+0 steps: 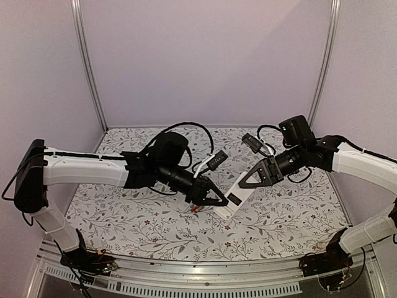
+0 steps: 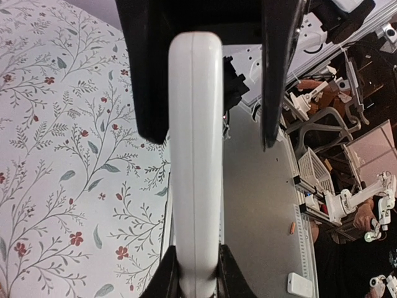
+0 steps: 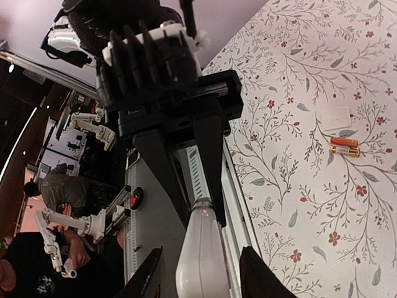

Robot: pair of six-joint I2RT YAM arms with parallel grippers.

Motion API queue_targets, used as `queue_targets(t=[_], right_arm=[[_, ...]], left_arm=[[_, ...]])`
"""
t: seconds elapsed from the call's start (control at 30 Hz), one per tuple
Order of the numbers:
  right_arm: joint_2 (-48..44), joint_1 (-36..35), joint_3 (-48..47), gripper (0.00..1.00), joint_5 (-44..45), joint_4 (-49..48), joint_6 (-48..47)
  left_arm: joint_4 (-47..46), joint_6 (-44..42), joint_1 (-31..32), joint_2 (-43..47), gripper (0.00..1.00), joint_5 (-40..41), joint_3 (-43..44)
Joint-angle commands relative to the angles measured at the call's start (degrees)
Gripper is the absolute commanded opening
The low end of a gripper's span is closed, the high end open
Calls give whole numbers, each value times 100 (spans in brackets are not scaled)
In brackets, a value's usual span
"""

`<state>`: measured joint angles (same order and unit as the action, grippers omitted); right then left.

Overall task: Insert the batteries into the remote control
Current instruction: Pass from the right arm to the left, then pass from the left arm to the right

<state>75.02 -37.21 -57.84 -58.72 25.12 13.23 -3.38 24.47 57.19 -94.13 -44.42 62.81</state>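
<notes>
The remote control (image 1: 231, 200) is a slim white handset held tilted above the table between both grippers. My left gripper (image 1: 214, 200) is shut on one end; in the left wrist view my left gripper (image 2: 197, 271) pinches the remote (image 2: 195, 155) edge-on. My right gripper (image 1: 243, 184) is open around the other end; in the right wrist view my right gripper (image 3: 201, 276) has gaps on both sides of the remote (image 3: 200, 254). Two orange batteries (image 3: 344, 146) lie side by side on the table and show just below the left gripper (image 1: 195, 208).
A small flat white cover plate (image 3: 337, 118) lies on the flowered tablecloth (image 1: 124, 211) just beside the batteries. The table's near edge with its metal rail (image 1: 186, 270) runs below the grippers. Cables loop behind both wrists.
</notes>
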Motion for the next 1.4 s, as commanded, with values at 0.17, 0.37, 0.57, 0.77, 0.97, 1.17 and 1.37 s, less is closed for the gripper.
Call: queue_targets(t=[0.17,0.37,0.57,0.77,0.97,1.17,1.37], right_arm=[[-84,-102,-115,47,-77,1136,-403],[-4,-512,-188,47,114,1640,-763],[140,-666,-253,42,87,1654,-770],[262,-743,-292,29,24,1653,-770],[229,-746,-283,2,2,1636,-765],[24,-712,-177,0,365,1498,-672],[-509,-388,271,0,840,564,-240]], left_arm=[[2646,-1910,-85,-174,4,-387,769],[3145,-2197,-52,-342,4,-575,1012],[3242,-2236,-18,-402,4,-669,1109],[3259,-2243,30,-496,4,-728,1192],[3297,-2259,32,-473,16,-577,1174],[2682,-1689,-313,35,66,-137,795],[1765,-1120,-789,1000,81,693,-41]])
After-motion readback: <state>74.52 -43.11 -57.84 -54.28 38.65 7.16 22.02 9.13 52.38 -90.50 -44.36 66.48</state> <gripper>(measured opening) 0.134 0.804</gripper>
